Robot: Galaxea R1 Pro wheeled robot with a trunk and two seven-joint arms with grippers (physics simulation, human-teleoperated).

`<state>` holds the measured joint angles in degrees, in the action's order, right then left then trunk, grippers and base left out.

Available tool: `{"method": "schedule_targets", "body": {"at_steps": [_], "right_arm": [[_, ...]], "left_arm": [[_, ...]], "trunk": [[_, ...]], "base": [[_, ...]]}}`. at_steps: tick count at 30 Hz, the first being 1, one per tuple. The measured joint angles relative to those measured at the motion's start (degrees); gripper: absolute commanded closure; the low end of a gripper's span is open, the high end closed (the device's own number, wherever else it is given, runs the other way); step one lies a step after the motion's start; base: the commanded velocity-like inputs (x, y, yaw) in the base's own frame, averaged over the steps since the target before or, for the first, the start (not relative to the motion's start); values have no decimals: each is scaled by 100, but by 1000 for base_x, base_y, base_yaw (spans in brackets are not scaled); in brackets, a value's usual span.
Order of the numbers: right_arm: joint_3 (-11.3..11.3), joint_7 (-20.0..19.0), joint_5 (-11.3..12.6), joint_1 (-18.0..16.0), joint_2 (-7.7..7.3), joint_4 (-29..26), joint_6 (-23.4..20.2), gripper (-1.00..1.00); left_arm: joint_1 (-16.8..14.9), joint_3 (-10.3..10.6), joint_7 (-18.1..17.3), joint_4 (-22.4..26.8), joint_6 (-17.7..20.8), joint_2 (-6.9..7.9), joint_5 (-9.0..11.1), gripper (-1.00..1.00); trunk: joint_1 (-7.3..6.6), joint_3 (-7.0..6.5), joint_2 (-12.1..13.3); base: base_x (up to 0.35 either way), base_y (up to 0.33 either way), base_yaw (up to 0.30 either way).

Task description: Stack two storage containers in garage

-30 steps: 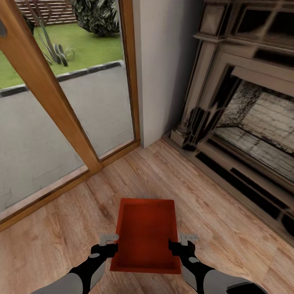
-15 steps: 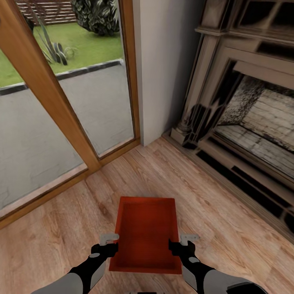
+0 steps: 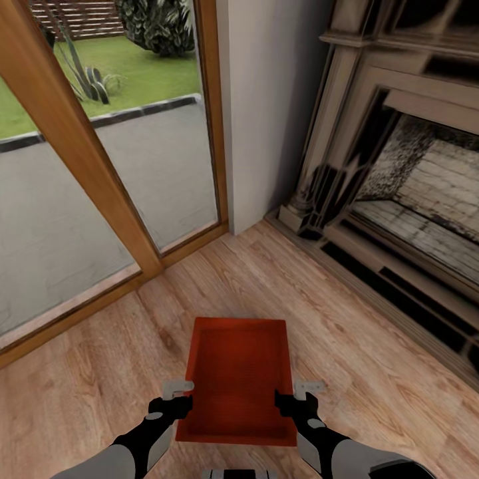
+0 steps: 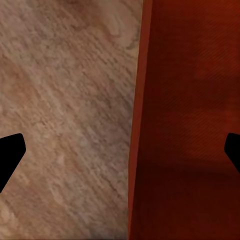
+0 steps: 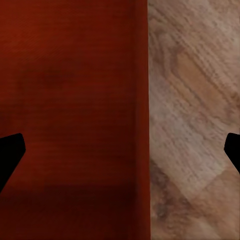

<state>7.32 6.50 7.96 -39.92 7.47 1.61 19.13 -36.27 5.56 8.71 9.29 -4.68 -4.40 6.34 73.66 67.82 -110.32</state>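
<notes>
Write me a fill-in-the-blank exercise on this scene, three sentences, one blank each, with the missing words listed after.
1. The red-orange storage container sits between the left gripper and the ____ gripper.
2. Under the container lies a floor of light ____ planks.
3. In the left wrist view, the gripper's two dark fingertips stand on either side of the container's ____.

Missing words: right; wood; wall

both claws [image 3: 185, 398] [image 3: 287, 398] wide apart
</notes>
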Motion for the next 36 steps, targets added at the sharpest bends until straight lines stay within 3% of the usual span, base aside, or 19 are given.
{"method": "schedule_targets", "body": {"at_steps": [9, 25, 36], "right_arm": [[0, 2, 3, 0, 0, -2, -1, -100], [0, 9, -3, 0, -9, -2, 6, -100], [0, 9, 6, 0, -194, -2, 7, -100]], "left_arm": [[0, -1, 0, 0, -1, 0, 0, -100], [0, -7, 0, 4, 4, 0, 0, -100], [0, -9, 0, 0, 3, 0, 1, -100]], "trunk": [[198, 162, -361], [198, 162, -362], [198, 162, -362]], "base": [[0, 0, 0], [0, 0, 0], [0, 0, 0]]}}
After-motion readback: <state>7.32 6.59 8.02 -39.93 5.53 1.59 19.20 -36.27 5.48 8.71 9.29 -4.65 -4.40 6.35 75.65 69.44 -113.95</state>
